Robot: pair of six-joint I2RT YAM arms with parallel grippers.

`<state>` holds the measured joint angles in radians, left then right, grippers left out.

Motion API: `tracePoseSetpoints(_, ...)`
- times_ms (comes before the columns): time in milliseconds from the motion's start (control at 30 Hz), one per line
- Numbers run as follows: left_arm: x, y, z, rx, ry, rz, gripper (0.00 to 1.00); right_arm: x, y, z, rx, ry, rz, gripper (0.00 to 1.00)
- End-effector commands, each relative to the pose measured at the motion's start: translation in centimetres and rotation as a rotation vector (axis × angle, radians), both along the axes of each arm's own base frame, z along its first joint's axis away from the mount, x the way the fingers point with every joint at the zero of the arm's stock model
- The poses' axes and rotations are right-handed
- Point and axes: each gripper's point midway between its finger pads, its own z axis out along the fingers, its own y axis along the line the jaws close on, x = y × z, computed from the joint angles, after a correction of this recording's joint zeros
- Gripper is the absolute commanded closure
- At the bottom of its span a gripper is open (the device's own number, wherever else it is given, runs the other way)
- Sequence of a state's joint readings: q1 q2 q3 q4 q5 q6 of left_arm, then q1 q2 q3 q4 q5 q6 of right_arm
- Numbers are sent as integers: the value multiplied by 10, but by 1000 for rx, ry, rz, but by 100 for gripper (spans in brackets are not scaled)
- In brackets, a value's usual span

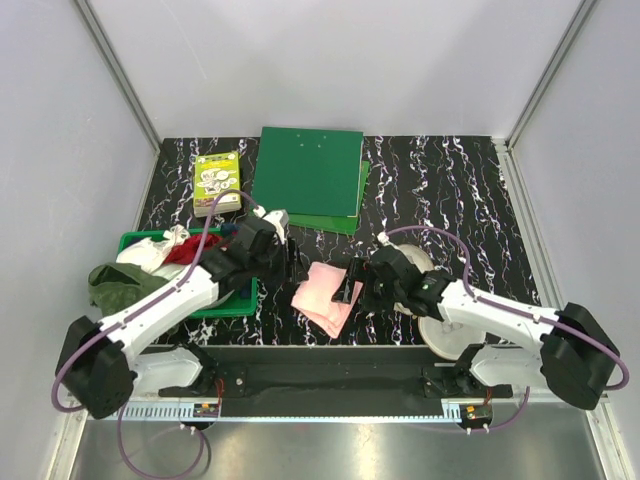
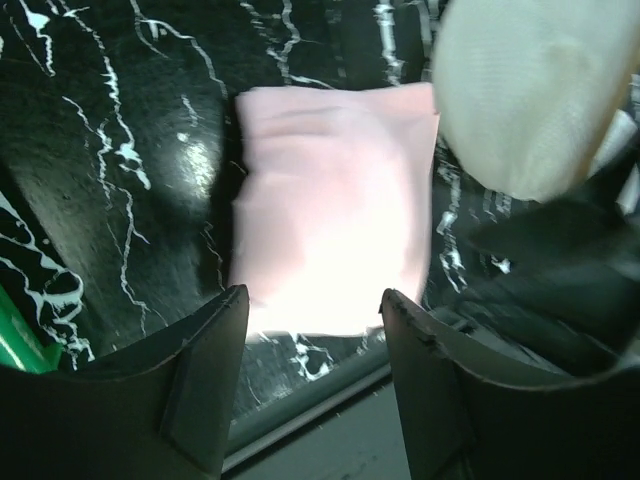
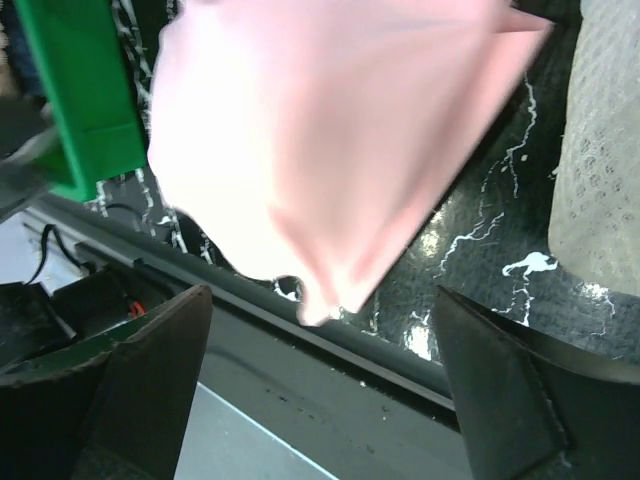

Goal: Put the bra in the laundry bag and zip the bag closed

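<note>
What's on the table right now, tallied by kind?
Garments: 4 (bra, red cloth, olive-green garment, white cloth)
Containers: 2 (green basket, laundry bag)
Green boards: 2
Printed box: 1
Total: 9

No words or numbers can be read. Coloured print is seen on the top of the box near the far left corner of the counter, but it is too small to be made out. In both wrist views some things are blurred, and no lettering is shown.
</note>
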<state>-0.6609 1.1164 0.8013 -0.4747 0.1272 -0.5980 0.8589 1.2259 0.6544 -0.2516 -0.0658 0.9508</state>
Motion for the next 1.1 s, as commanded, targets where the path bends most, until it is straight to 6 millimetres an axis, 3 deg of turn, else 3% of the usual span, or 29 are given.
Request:
tracePoseSetpoints(0,21,-16,2,-40,-39,-33,42,6,3,19,51,-32,-22,0)
tracePoseSetpoints(233,17,-22,-14,-66,-5,-51,44,22,25,2,121,-12,-71,0)
tracePoseSetpoints(600,8,-10,-59,6,62,-32,44,19,22,-33,171,-5,-107,0)
tracePoseSetpoints(800,2,5,-81,66,98,14,48,24,32,-32,198,-35,-73,0)
tracePoseSetpoints(1067,-3,15,-92,101,115,40,49,30,40,-32,208,-131,3,0)
